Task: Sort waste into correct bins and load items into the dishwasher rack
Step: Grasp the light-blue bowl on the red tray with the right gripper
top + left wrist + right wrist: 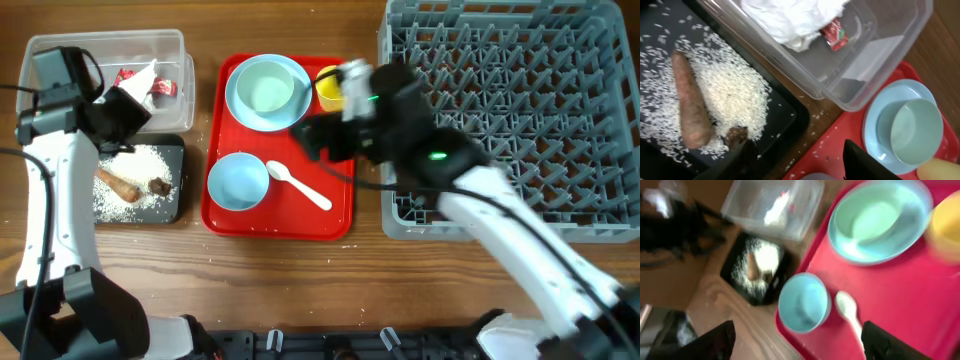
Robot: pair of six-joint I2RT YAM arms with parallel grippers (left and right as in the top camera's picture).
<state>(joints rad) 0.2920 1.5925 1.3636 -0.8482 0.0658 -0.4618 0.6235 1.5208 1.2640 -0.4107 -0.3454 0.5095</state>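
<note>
The clear tub (pixel 60 50) holds a white napkin (pixel 790 17) and red-and-white wrappers (pixel 834 34). The black tray (pixel 172 205) holds rice (pixel 730 95), a brown stick (pixel 690 107) and a dark lump (pixel 736 136). My left gripper (pixel 800 167) is open and empty, over the black tray's edge beside the tub. On the red serving tray stand a pale blue plate (pixel 236 95) with the mint bowl (pixel 268 92) on it, a light blue bowl (pixel 238 182), a white spoon (pixel 300 187) and a yellow cup (pixel 328 88). My right gripper (pixel 800 345) is open and empty above the red tray. The grey rack (pixel 520 110) is at the right.
The red serving tray (pixel 330 215) lies between the bins and the rack. Rice grains are scattered on the wood and on the red tray's left edge (pixel 840 145). My right arm crosses over the rack's front left corner.
</note>
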